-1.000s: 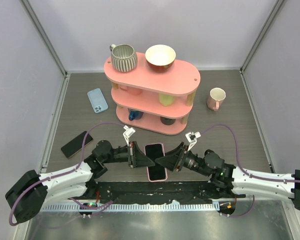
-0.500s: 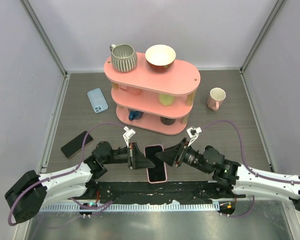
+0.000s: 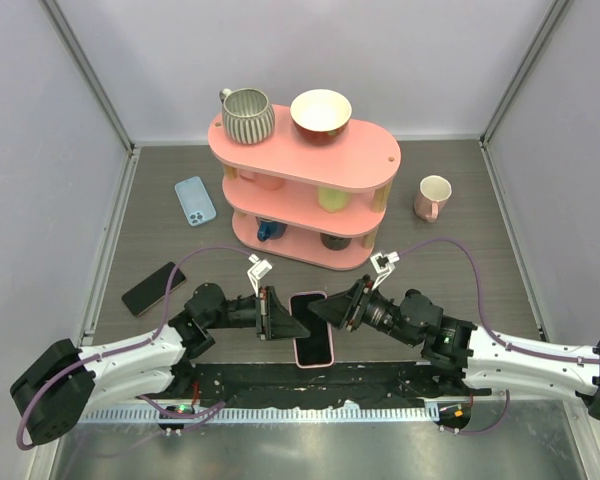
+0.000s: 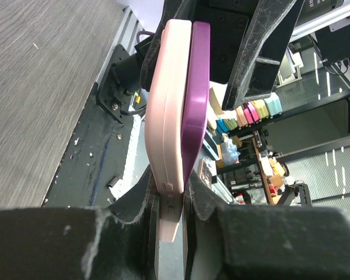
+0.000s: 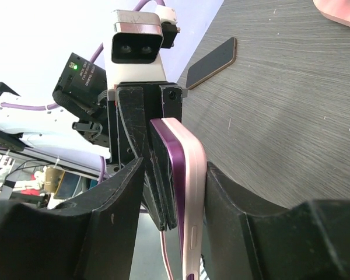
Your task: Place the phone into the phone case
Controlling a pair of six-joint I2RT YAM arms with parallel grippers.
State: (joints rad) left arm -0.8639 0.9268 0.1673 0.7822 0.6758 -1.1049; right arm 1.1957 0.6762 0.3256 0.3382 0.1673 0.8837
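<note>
Top external shows one phone [image 3: 313,322] lying screen-up against one pink phone case [image 3: 314,361]. It sits between my two arms at the near edge of the table [image 3: 460,290], with its long axis running almost straight from the far side toward my bases. My left gripper [image 3: 298,325] meets it from one long side and my right gripper [image 3: 325,313] from the other. Seen edge-on from the left wrist, the purple phone [image 4: 195,99] lies against the case [image 4: 166,105], which juts out past it nearest the lens. There my left fingers [image 4: 134,204] are pinched narrowly onto the case. From the right wrist, my right fingers [image 5: 227,192] stand about half apart, straddling phone [image 5: 172,169] and case [image 5: 192,175] together, one pad against the case; whether they squeeze I cannot tell. I also cannot tell whether the case rests on the table. Elsewhere I count one blue phone [image 3: 195,200], perhaps only a case, one dark phone [image 3: 153,288], one pink shelf [image 3: 380,160], two mugs, ribbed mug [image 3: 247,115] and pale mug [image 3: 433,196], and one bowl [image 3: 321,113]. The things on the shelf's lower tiers are mostly hidden.
</note>
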